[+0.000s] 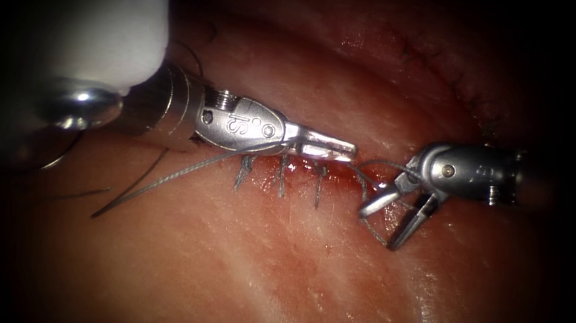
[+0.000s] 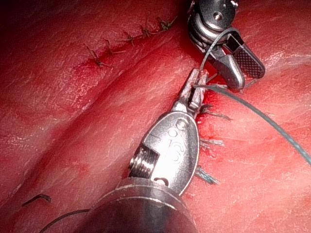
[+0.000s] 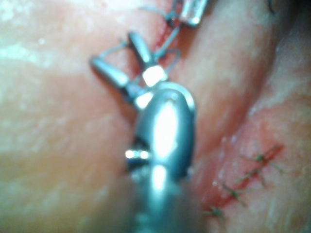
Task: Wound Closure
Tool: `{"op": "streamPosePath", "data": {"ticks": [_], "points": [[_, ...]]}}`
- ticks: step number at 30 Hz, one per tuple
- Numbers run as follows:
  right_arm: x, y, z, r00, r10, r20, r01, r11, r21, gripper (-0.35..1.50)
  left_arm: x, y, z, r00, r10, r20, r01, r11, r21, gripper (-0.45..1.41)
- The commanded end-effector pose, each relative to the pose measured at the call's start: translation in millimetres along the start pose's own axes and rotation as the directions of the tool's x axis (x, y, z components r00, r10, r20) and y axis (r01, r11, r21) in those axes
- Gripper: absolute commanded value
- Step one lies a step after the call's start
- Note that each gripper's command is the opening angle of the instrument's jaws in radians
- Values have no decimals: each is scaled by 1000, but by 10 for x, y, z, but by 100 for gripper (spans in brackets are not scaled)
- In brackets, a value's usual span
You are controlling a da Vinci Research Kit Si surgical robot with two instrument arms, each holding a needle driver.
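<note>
The left silver needle-driver tool lies along the stitched cut in the pale red pork tissue, its jaws clenched, it seems, on the thin grey thread at the cut's right end. The right silver tool, just to the right, has its jaws released, with thread looped around them. Three dark stitches cross the cut. In the left wrist view the thread runs away from the left tool; a second stitched line lies farther off. I cannot make out the curved needle.

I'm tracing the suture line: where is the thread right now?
In the endoscope view the thread trails left from the left tool, whose shut jaws hold it over the cut, and loops around the open right tool.
</note>
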Motion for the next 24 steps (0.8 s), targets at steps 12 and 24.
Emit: {"op": "streamPosePath", "data": {"ticks": [12, 24], "points": [[-5, -4, 24, 1000, -6, -5, 6, 1000, 18, 66, -6, 4, 5, 1000, -3, -3, 3, 1000, -4, -45], [-17, 9, 13, 999, 0, 36, 1, 1000, -12, 10, -5, 7, 1, 1000, -3, -5, 3, 1000, -8, -45]]}}
